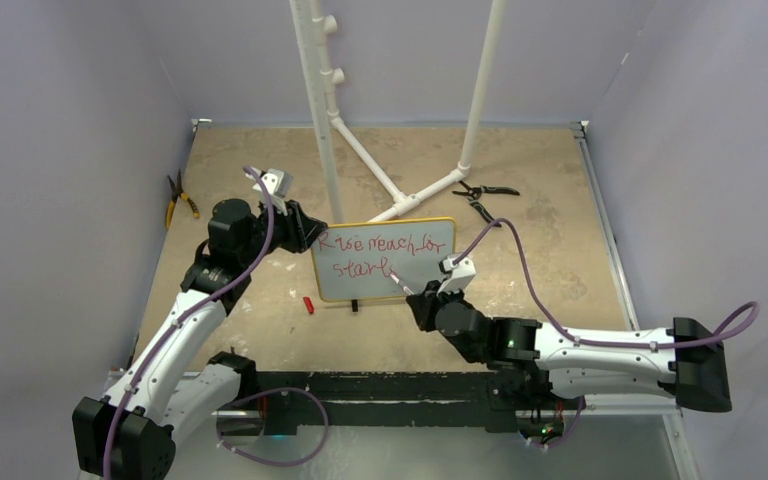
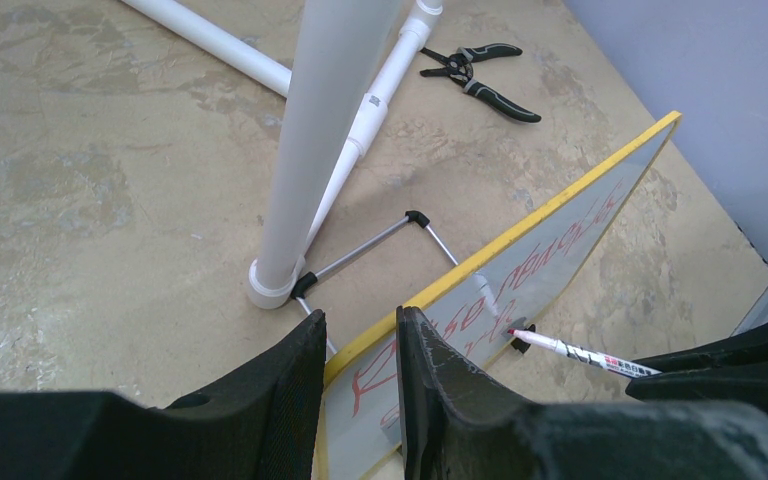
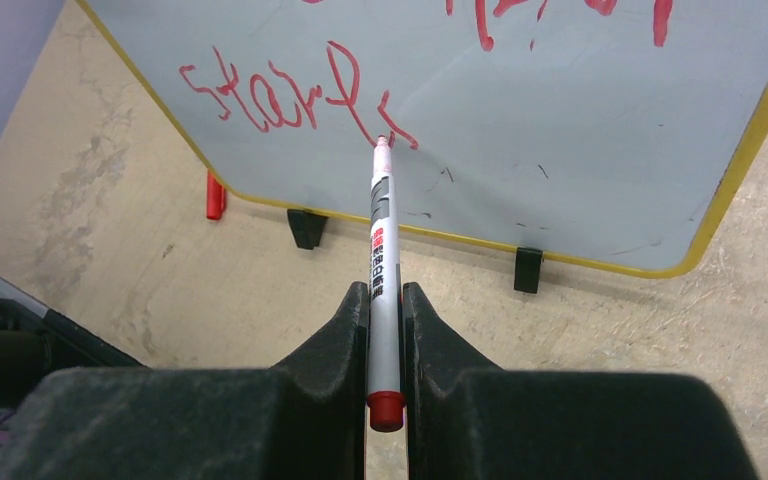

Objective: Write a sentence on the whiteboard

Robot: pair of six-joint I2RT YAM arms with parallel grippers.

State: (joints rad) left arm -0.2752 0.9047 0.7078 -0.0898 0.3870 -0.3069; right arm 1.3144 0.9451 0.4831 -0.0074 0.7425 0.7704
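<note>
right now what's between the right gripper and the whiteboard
Only the white red-ended marker pen, held in the right gripper, tip on the yellow-framed whiteboard; right wrist view shows it.

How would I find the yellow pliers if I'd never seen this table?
Start at the whiteboard standing mid-table, then look to the far left edge, beside the wall. The yellow pliers lie there alone; the other pliers, right of the white pipe stand, have black handles.

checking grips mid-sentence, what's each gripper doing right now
left gripper: closed on the whiteboard edge
right gripper: closed on the marker, tip on the board
</note>
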